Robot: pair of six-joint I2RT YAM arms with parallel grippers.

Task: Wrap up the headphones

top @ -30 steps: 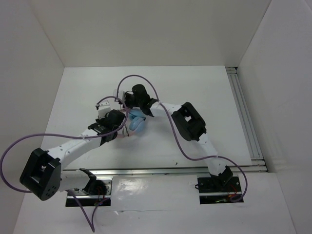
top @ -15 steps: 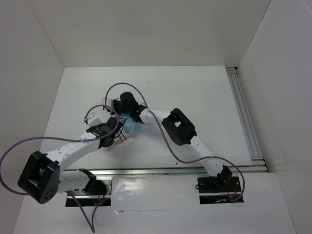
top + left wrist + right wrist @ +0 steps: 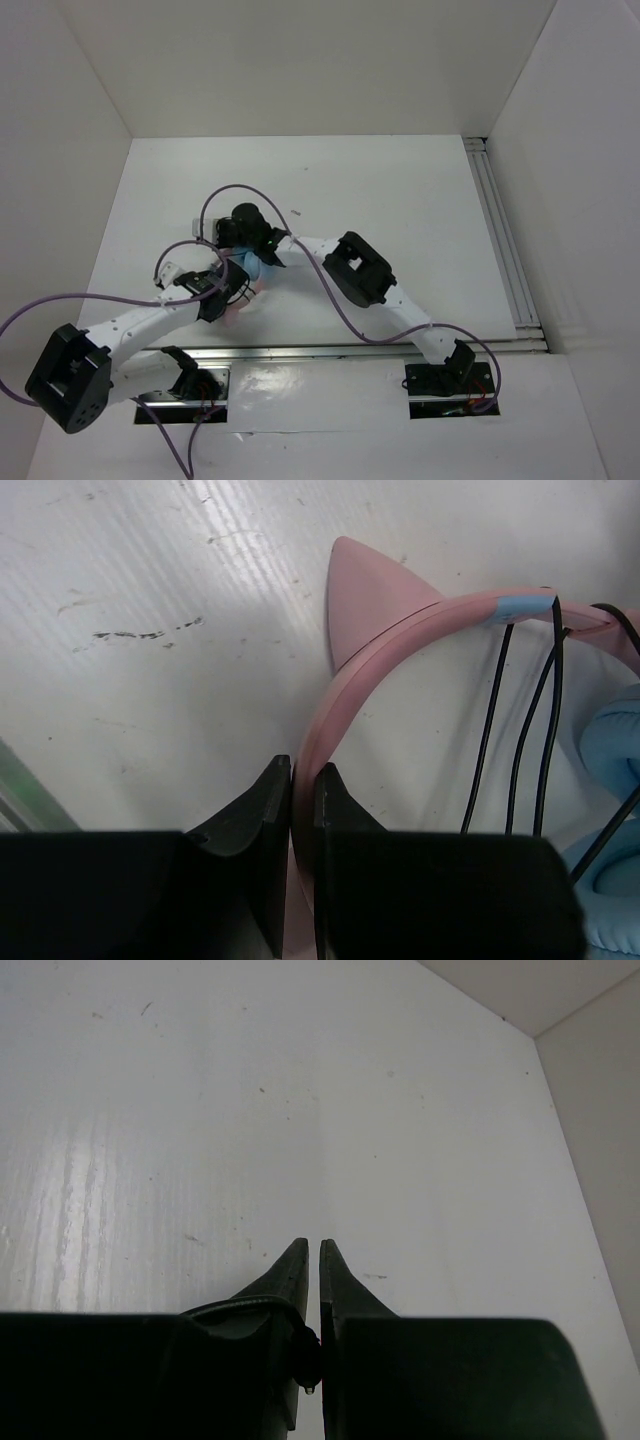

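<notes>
Near table (image 3: 400, 200) front-left, between the two wrists: headphones (image 3: 256, 270). Clamped on pink headband (image 3: 400, 630), close to cat ear (image 3: 365, 595): left gripper (image 3: 302, 780), jaws tight on the band. Draped across headband in several strands: black cord (image 3: 490, 720). At right edge of left wrist view: blue ear cup (image 3: 612, 740). Right gripper (image 3: 308, 1250) over white table, jaws nearly together, pinching a small dark bit, apparently cord, low between fingers. Cannot tell whether headphones touching table.
</notes>
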